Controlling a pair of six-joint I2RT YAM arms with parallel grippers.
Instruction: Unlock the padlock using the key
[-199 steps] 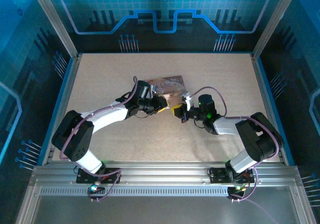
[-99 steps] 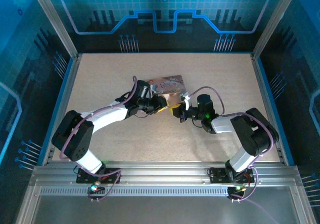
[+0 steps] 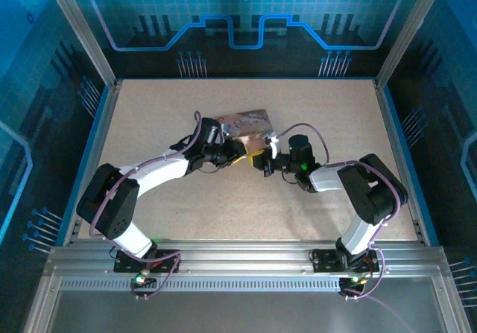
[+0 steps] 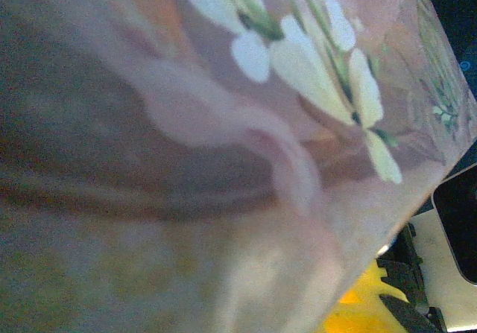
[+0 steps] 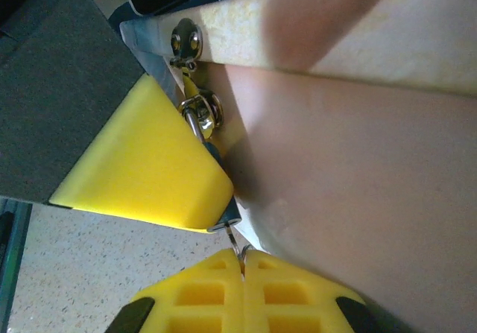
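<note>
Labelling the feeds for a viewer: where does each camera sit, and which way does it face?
Top external: above and behind, looking down on the table; left arm, right arm show.
Left wrist: close over the pink tin, on its flowered lid.
Right wrist: along the tin's side; right claw pinching the key.
Shared: the tin.

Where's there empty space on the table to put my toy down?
The table is bare along the back wall, beyond the pink tin, and in both far corners. There is also a bare patch in front, between the left arm and right arm. The middle is crowded: both arms meet at the tin.
</note>
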